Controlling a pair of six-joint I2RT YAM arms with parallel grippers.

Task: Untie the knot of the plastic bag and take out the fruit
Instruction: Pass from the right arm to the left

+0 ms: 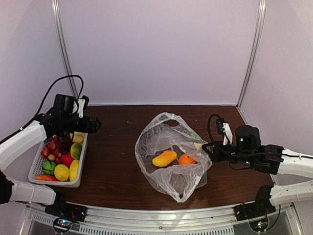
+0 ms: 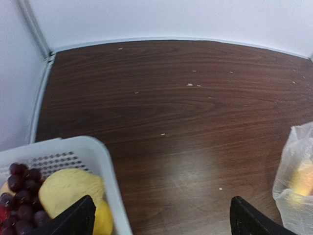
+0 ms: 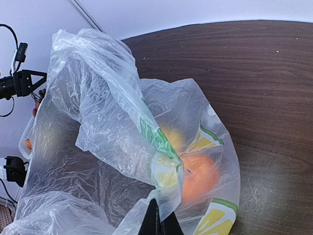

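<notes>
Table (image 1: 122, 169): dark wood grain, pale crumbs (image 2: 190, 84); white walls (image 1: 156, 49) behind.
Plastic bag (image 1: 172, 183): centre, mouth open, mango (image 1: 164, 158) and orange (image 1: 186, 159) inside.
Right gripper (image 3: 156, 223): closed, pinching the bag's edge.
Left gripper (image 2: 161, 220): spread wide, empty, above basket (image 2: 110, 181).

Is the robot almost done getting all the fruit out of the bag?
Nearly! The plastic bag lies wide open, and a pile of fruit sits in the basket. Right now the left pincer hangs open and empty over the basket, while the right pincer pinches the bag's edge. Left to do: the mango and the orange inside the bag.
</notes>
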